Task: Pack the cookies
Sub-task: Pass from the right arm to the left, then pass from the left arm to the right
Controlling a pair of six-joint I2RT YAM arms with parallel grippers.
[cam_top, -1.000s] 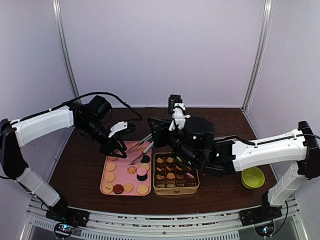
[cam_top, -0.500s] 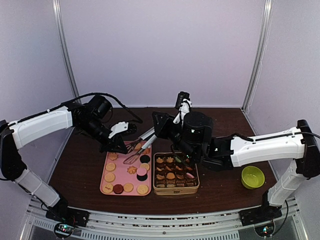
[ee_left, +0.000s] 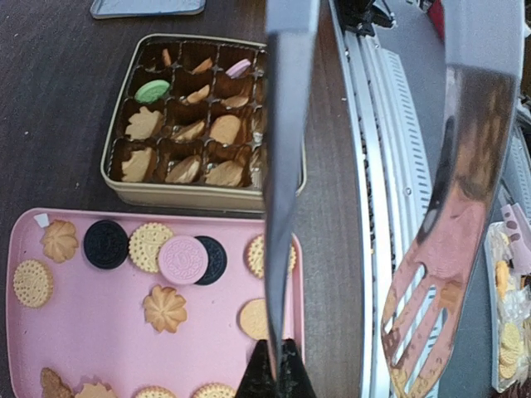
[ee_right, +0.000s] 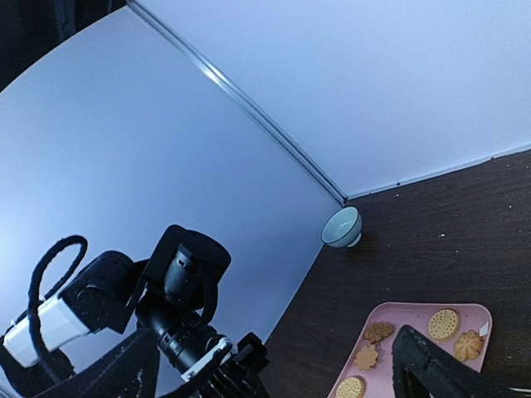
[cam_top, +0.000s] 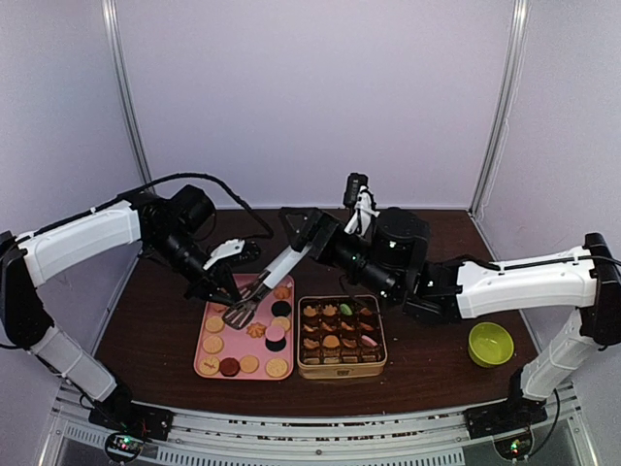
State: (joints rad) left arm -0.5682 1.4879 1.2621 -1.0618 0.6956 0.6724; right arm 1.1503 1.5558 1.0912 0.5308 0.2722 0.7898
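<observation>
Cookies (cam_top: 254, 330) lie loose on the pink tray (cam_top: 200, 351); more fill the compartments of the gold box (cam_top: 342, 372). In the left wrist view, round, flower-shaped, dark and pink cookies (ee_left: 164, 307) sit on the tray (ee_left: 99, 340) below the box (ee_left: 199, 196). My left gripper (cam_top: 236, 283) (ee_left: 275, 375) is shut on one arm of the metal tongs (cam_top: 264, 283) (ee_left: 282, 166), which slant over the tray's far end. The other tong arm (ee_left: 452, 249) hangs free at the right. My right gripper (cam_top: 309, 225) (ee_right: 274, 340) is open at the tongs' upper end, with nothing between its fingers.
A green bowl (cam_top: 490, 344) stands right of the box. A small pale bowl (ee_right: 342, 226) sits by the back left wall. A grey lid (ee_left: 149, 7) lies beyond the box. Both arms reach in above the table's middle.
My left gripper closed on the tongs. My right gripper opened wide and let go of them. The tongs' spatula end dropped lower over the tray.
</observation>
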